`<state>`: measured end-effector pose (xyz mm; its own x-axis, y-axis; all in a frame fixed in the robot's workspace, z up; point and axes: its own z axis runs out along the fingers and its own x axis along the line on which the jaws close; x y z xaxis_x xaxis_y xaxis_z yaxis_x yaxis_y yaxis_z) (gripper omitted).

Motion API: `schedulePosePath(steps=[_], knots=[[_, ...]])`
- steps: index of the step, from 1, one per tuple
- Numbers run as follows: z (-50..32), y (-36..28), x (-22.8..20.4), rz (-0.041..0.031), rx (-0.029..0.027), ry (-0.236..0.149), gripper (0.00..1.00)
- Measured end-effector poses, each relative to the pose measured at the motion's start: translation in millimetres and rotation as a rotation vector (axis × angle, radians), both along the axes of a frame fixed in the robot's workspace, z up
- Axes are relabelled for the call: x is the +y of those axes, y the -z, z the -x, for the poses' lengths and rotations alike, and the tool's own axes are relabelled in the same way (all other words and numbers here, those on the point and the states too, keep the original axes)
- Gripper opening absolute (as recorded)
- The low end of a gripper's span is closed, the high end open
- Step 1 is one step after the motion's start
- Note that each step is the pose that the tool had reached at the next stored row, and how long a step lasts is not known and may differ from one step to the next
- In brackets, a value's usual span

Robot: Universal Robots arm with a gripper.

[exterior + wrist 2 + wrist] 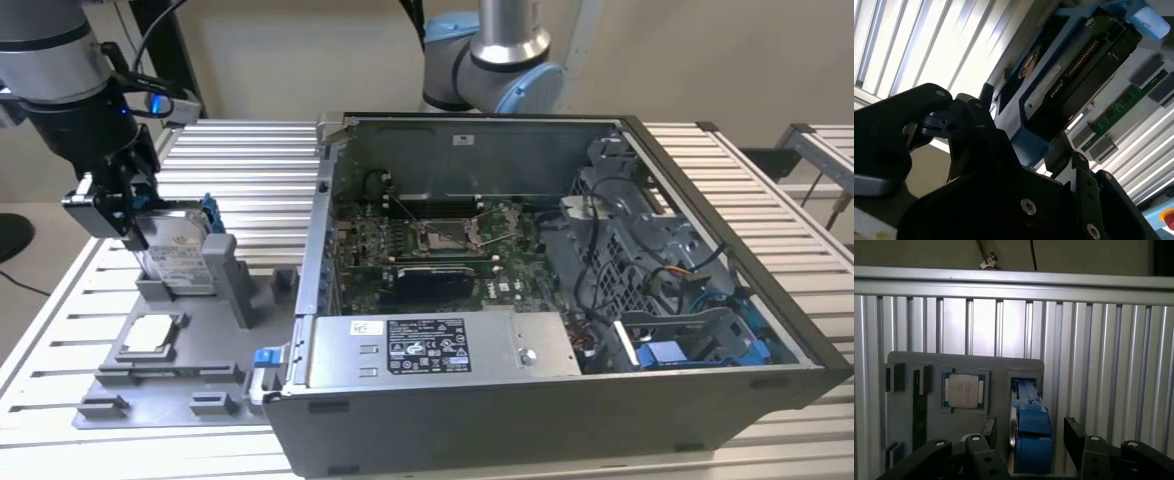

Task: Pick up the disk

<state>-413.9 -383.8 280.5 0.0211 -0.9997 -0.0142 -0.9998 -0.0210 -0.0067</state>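
Note:
The disk stands on edge in a slot of the grey fixture plate on the exterior view's left. It is silver-grey with a white label and sits in a blue frame. My gripper hangs right over it, at its top edge. In the first wrist view the gripper is open, and the disk's blue frame lies between the two black fingers with a gap on each side. The second wrist view shows the disk's connector edge just beyond the gripper.
A small square silver chip lies on the fixture plate beside the disk, also in the first wrist view. An open computer case with a large grey labelled box fills the middle. Another arm's base stands behind it.

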Motion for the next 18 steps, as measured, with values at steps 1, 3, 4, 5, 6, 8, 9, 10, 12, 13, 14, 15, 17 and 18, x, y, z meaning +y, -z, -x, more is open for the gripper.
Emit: schedulePosePath(steps=[1, 3, 4, 5, 6, 8, 9, 10, 12, 13, 14, 15, 17, 18], knots=[[0.0, 0.4, 0.0, 0.0000, 0.0001, 0.000, 1.00], [0.1, 0.3, 0.0, 0.0002, 0.0003, 0.000, 1.00], [0.1, 0.4, 0.0, 0.0001, 0.0003, 0.000, 1.00], [0.1, 0.4, 0.0, 0.0001, 0.0002, 0.000, 1.00], [0.0, 0.5, 0.0, 0.0000, 0.0000, 0.000, 1.00], [0.0, 0.6, 0.0, 0.0000, 0.0001, 0.002, 1.00], [0.0, 0.7, 0.0, -0.0001, 0.0001, 0.008, 1.00], [0.0, 0.9, 0.0, -0.0001, 0.0000, 0.015, 1.00], [0.0, 1.2, 0.0, 0.0000, 0.0000, 0.028, 1.00], [0.0, 1.2, 0.0, -0.0001, 0.0000, 0.031, 1.00], [0.0, 1.2, 0.0, 0.0000, 0.0001, 0.032, 1.00], [0.0, 1.2, 0.0, 0.0000, 0.0001, 0.032, 1.00], [0.0, 1.2, 0.0, 0.0000, 0.0001, 0.032, 1.00], [0.1, 1.2, 0.0, 0.0000, 0.0001, 0.032, 1.00]])
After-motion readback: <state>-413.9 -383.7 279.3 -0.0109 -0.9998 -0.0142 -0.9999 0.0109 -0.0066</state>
